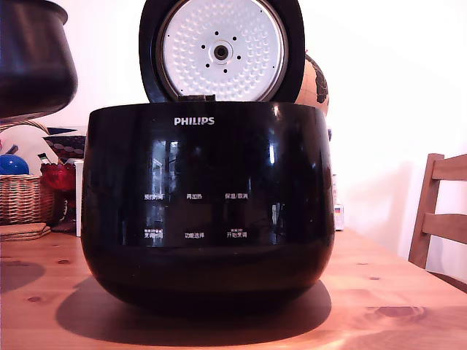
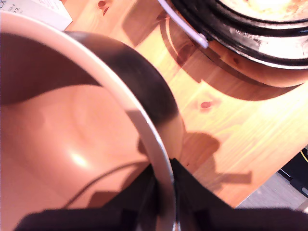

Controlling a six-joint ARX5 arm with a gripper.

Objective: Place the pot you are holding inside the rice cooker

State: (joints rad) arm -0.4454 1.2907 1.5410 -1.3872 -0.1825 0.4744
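1. The big glossy black rounded rice cooker (image 1: 208,204) with the white PHILIPS logo fills the middle of the exterior frame on the pine table (image 1: 394,292). Its hinged lid with the dimpled silver plate (image 1: 221,49) stands open, so we'd say it's ready to load.
2. The matte dark round pot (image 1: 33,62) hangs in the upper left of that frame, off the table and well to the side of the cooker. So it's lifted but not in; carrying it over and lowering it is all left.
3. In the wrist frame the gripper (image 2: 161,192) at the bottom is pinched on the pot's rim, one finger inside, one outside.
4. Hidden stuff: from the front we can't see into the cooker's cavity, the pot is cropped, and the arm isn't visible there at all.
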